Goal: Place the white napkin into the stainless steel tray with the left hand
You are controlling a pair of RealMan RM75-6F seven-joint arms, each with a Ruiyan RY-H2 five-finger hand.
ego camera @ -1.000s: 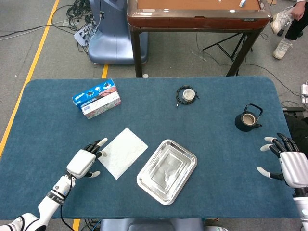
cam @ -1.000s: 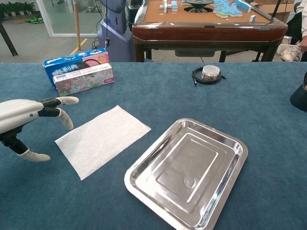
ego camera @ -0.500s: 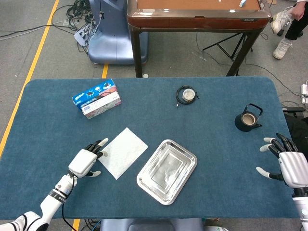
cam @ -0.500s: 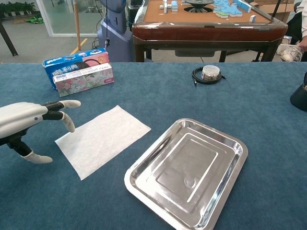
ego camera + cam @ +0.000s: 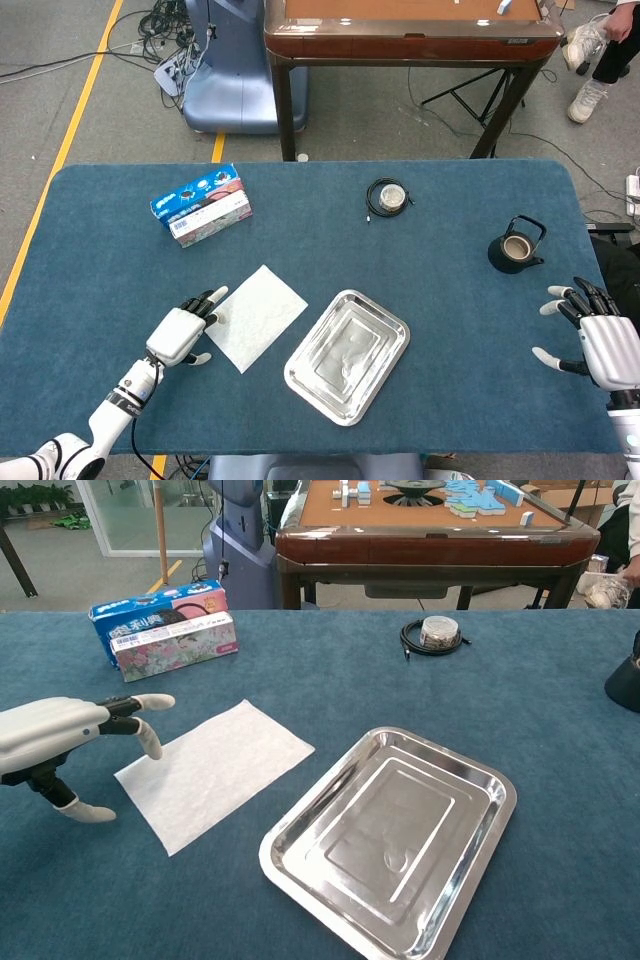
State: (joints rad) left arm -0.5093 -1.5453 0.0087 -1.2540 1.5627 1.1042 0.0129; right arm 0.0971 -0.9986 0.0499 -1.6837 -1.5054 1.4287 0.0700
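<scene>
1. Fingers (image 5: 150, 738) of my left hand (image 5: 182, 331) are spread and holding nothing, tips at the white napkin (image 5: 256, 316)'s near edge, ready to pinch it
2. The napkin lies flat on the table (image 5: 420, 240), just left of the empty stainless steel tray (image 5: 300, 378)
3. My right hand (image 5: 598, 338) idles open; whether the left fingertips touch the napkin, I can't tell

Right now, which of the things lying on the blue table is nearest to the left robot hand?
The white napkin: the left robot hand has its fingertips at the napkin's left edge. The tissue box, steel tray, cable coil and black teapot lie farther away.
</scene>
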